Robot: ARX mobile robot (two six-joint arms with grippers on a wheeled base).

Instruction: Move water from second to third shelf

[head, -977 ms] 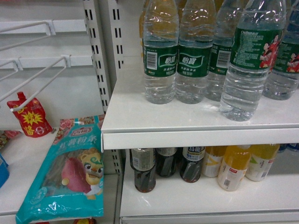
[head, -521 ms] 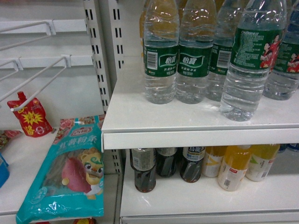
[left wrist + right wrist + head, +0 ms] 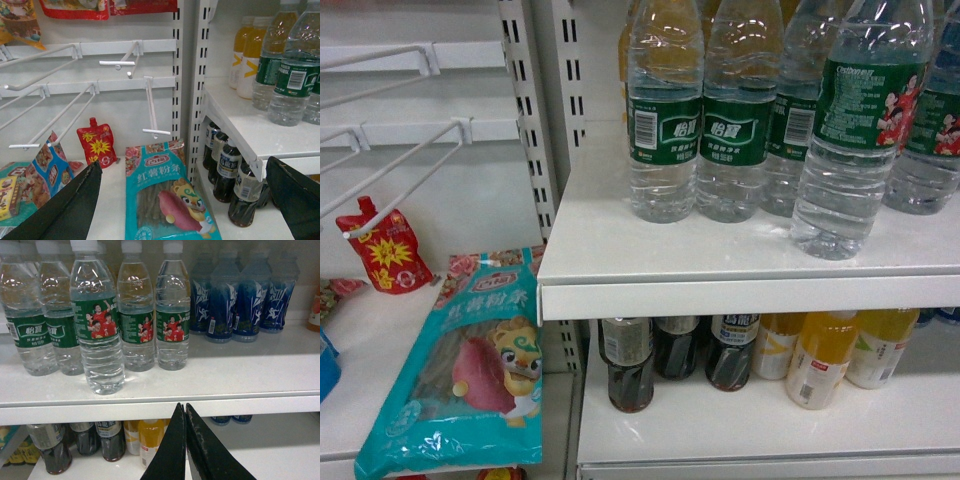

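Several bottles of water stand on the upper white shelf (image 3: 720, 297). One water bottle (image 3: 855, 140) with a green label and red-shirted figures stands forward of the row; it shows again in the right wrist view (image 3: 97, 325), with two like it (image 3: 172, 320) behind. My right gripper (image 3: 184, 407) is shut and empty, hanging below and right of that front bottle, level with the shelf's front edge. My left gripper (image 3: 183, 162) is wide open with nothing in it, facing the upright post between the hook rack and the shelves. Neither gripper shows in the head view.
Dark tea bottles (image 3: 630, 365) and orange juice bottles (image 3: 820, 360) fill the left of the lower shelf (image 3: 740, 425). Blue drink bottles (image 3: 240, 300) stand right of the water. On the left bay lie a teal noodle packet (image 3: 460, 360) and a red pouch (image 3: 385, 250) under wire hooks (image 3: 400, 165).
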